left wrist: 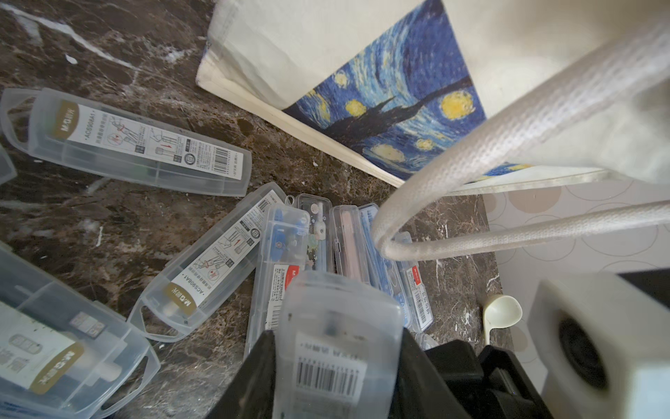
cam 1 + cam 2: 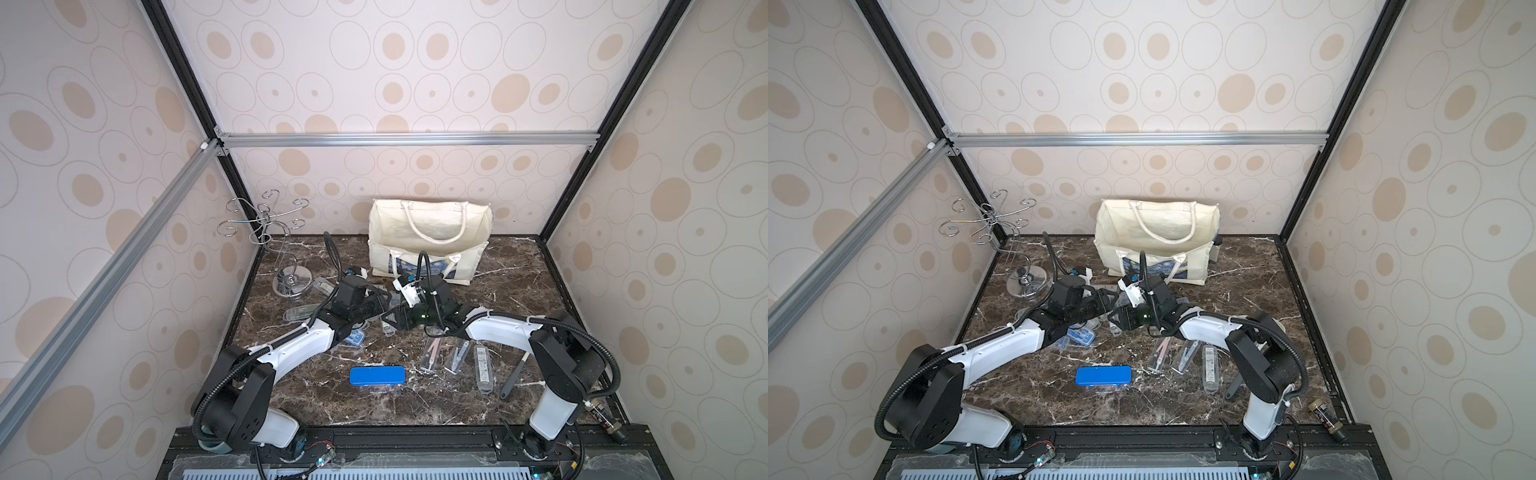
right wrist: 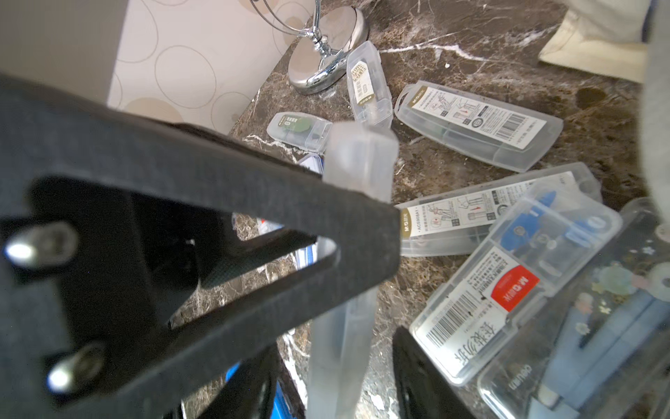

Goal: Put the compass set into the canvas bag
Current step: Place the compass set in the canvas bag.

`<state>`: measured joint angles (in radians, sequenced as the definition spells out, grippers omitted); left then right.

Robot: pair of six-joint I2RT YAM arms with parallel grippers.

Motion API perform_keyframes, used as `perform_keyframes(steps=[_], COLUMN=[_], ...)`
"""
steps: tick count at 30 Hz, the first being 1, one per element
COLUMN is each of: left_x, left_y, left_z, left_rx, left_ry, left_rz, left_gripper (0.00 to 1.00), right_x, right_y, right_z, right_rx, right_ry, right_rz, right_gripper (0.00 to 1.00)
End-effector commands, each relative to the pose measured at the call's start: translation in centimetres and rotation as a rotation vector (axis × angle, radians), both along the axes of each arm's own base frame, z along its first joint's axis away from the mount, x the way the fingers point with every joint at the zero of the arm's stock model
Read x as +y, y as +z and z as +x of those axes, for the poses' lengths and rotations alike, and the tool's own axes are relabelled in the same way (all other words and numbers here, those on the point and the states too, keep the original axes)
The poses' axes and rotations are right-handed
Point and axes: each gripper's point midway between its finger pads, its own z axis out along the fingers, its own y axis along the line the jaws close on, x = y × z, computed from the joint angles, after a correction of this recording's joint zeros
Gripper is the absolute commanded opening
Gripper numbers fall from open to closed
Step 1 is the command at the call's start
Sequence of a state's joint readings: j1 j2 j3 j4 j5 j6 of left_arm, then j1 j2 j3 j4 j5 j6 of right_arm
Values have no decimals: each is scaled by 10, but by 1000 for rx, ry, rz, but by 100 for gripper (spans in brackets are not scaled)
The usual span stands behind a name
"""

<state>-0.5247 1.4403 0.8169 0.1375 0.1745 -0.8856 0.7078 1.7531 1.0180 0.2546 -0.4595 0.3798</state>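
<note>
A: How did things stand, biggest first?

B: The marble table (image 2: 519, 299) carried the canvas bag (image 2: 384, 249) upright at its back edge, mouth open, with its front rope handle (image 1: 507, 127) drooping toward the arms. Both arms met just in front of it. The left gripper (image 1: 337, 335) was clamped on the narrow edges of one clear compass set (image 1: 340, 301), which it held raised off the marble. The right gripper (image 3: 333, 342) had its jaws on either side of a case's broad faces. Gaps showed on both sides, so it gripped nothing.

A: The same case?

B: It looked so. The black finger crossing the right wrist view was most likely the left's. I read it as a hand-over.

A: How was that best done?

B: The right needed to pinch the broad faces squarely and firmly before the left loosened, since smooth plastic would slip from a half-made grip. Then it had to rise over the bag's rim, steer clear of the rope handle, and release only well inside the mouth. The loose sets (image 1: 127, 141) lying beneath wanted no nudging.
</note>
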Motion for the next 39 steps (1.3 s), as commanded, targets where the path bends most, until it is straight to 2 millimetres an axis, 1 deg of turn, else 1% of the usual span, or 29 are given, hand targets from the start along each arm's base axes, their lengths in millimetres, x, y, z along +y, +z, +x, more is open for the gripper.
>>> perform_keyframes(steps=[1, 6, 8, 10, 16, 18, 20, 21, 23, 25, 26, 27, 29, 31, 33, 36, 39], left_x=[-6, -4, -4, -3, -2, -2, -2, -3, -3, -1, 3, 7, 21, 45, 73, 117, 142], left_y=[18, 21, 22, 20, 19, 19, 19, 20, 20, 26, 28, 35, 47, 66, 77, 88, 96], left_z=[7, 6, 5, 5, 3, 3, 3, 2, 1, 1, 1, 1, 1, -1, -7, -21, -38], left_rx=[-42, -54, -56, -54, -57, -58, -63, -68, -74, -98, -110, -131, -174, -231, -261, -294, -335], left_ry=[11, 19, 19, 20, 25, 23, 18, 15, 11, 7, 13, 22, 63, 138, 249, 415, 496], left_rz=[-54, -65, -65, -59, -63, -66, -68, -72, -73, -64, -53, -38, -1, 49, 110, 171, 180], left_gripper=[44, 44, 44, 44, 45, 48, 52, 58, 77, 99, 100, 100, 100, 100, 100, 100, 100], right_x=[11, 14, 14, 15, 15, 14, 14, 14, 15, 15, 14, 14, 13, 11, 10, 8, 10], right_y=[5, 3, 2, 4, 6, 6, 6, 8, 9, 9, 10, 10, 14, 18, 25, 41, 64], right_z=[3, 5, 5, 5, 5, 5, 5, 5, 4, 3, 3, 1, -1, -3, -5, -6, -9], right_rx=[-1, 19, 25, 21, 20, 17, 18, 17, 18, 21, 20, 22, 19, 17, 3, -24, -57], right_ry=[10, 6, 4, 9, 14, 13, 15, 17, 20, 26, 29, 37, 55, 69, 90, 123, 168], right_rz=[30, 40, 42, 46, 39, 34, 30, 31, 29, 24, 19, 13, -1, -32, -60, -92, -98], right_gripper=[45, 37, 33, 26, 20, 16, 16, 16, 16, 16, 16, 16, 16, 16, 16, 16, 15])
